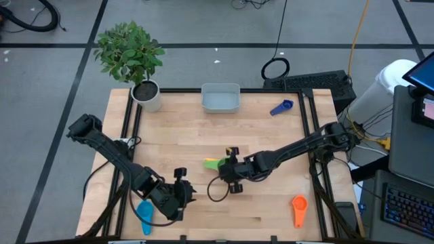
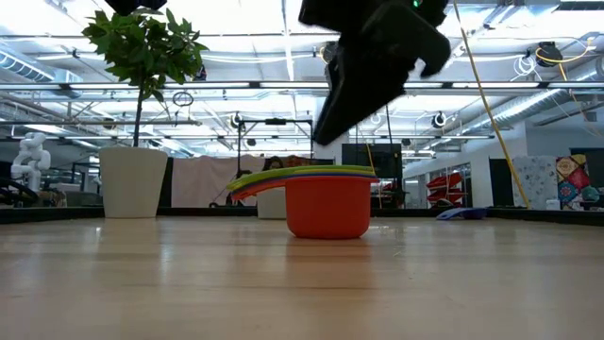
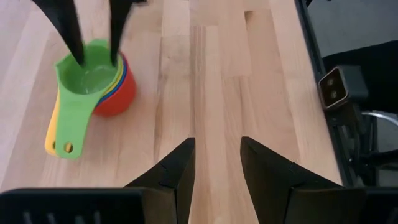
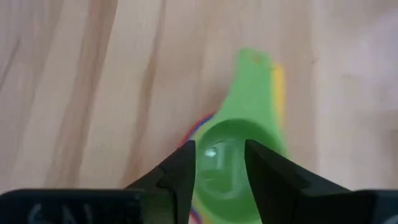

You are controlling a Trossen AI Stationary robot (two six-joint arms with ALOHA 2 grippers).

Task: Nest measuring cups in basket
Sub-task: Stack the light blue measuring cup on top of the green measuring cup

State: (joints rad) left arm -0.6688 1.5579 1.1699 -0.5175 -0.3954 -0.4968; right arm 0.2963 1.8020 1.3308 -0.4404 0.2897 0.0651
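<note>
High view: the right gripper (image 1: 224, 166) sits mid-table over the cup stack (image 1: 215, 163), and its body hides most of it — only the green and yellow handles poke out. In the right wrist view its fingers (image 4: 177, 174) are spread, one each side of the green cup (image 4: 227, 155), w/ gaps showing, so not pinching. The low view cuts the gripper off at the top; the red cup (image 2: 327, 206) at the stack's base stands on the wood. Left gripper (image 1: 182, 193) waits near the front edge, fingers (image 3: 171, 177) parted w/ nothing between, the light blue cup (image 1: 145, 215) beside it, partly covered by the arm. Basket (image 1: 221, 98) is at the far edge, well apart from the stack; dark blue cup (image 1: 281, 108) near it, orange cup (image 1: 299, 208) front right. Table (image 1: 271, 135) is pale wood planks — potted plant (image 1: 139, 64) at the far-left corner, an open workshop hall behind.
</note>
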